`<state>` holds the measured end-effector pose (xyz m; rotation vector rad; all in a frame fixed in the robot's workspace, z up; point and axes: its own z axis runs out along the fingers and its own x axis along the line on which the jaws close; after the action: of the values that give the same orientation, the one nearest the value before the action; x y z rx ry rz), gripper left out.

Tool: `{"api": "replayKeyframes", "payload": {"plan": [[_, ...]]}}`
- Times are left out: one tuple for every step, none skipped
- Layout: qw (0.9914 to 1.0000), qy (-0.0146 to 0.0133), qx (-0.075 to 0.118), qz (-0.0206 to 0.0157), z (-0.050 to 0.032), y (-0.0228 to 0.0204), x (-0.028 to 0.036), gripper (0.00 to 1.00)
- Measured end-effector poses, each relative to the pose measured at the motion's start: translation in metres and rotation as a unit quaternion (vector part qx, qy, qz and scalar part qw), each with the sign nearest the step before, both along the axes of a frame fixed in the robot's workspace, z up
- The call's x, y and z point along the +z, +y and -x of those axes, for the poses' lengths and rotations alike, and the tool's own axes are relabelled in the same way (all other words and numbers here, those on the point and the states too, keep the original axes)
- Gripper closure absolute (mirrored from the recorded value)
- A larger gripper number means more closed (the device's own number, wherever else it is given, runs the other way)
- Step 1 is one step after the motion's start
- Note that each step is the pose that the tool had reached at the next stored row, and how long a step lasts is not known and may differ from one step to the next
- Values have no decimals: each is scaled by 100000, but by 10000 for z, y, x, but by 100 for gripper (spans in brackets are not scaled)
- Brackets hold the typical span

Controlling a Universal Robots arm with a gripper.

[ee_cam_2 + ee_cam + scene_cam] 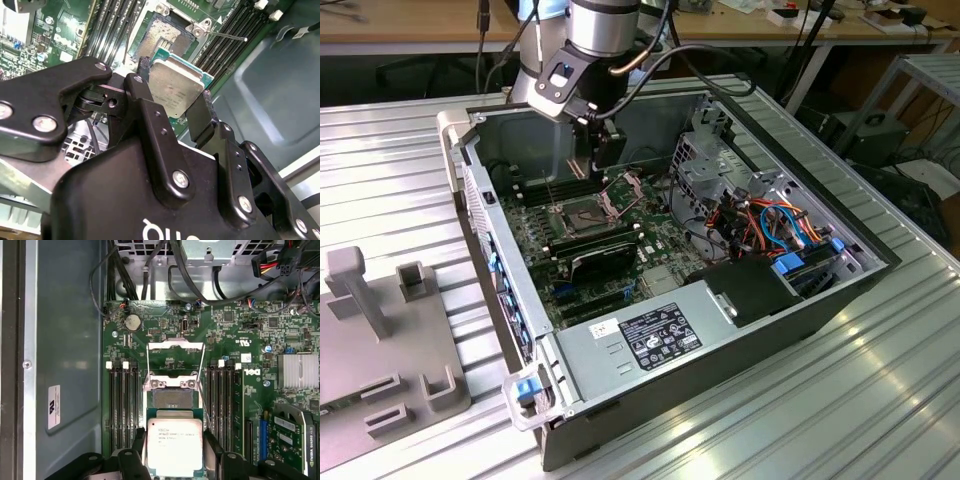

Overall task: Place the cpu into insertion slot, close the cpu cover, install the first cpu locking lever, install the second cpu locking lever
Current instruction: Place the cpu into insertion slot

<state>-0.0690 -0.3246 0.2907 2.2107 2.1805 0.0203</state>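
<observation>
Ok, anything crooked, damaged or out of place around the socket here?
Nothing stands out. The gripper holds the cpu by two opposite edges, square to the insertion slot, whose pin field is bare. The cpu cover stands swung open beyond it.

- Ribbed silver aluminium table (880,400) carries everything.
- Open grey metal computer case (740,385) stands mid-table.
- Grey fixture plate with upright blocks (360,370) lies at the exterior view's left, near.
</observation>
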Motion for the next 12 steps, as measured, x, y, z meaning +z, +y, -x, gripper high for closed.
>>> {"api": "replayKeyframes", "payload": {"plan": [[100000,-6,-110,-3,-2,9,-15,46],[100000,-7,-195,-5,-2,14,-26,46],[100000,0,-315,1,-3,21,-41,46],[99999,4,-401,6,-3,26,-54,46],[99999,6,-456,9,-4,29,-64,46],[99998,0,-563,1,-4,35,-87,46],[99998,-2,-598,-2,-4,37,-97,46],[99998,0,-639,4,-4,39,-108,46],[99998,-2,-701,0,-4,42,-127,46],[99997,1,-732,3,-4,44,-150,46],[99997,-1,-736,1,-4,44,-167,46],[99997,0,-741,-9,-4,44,-180,46]]}}
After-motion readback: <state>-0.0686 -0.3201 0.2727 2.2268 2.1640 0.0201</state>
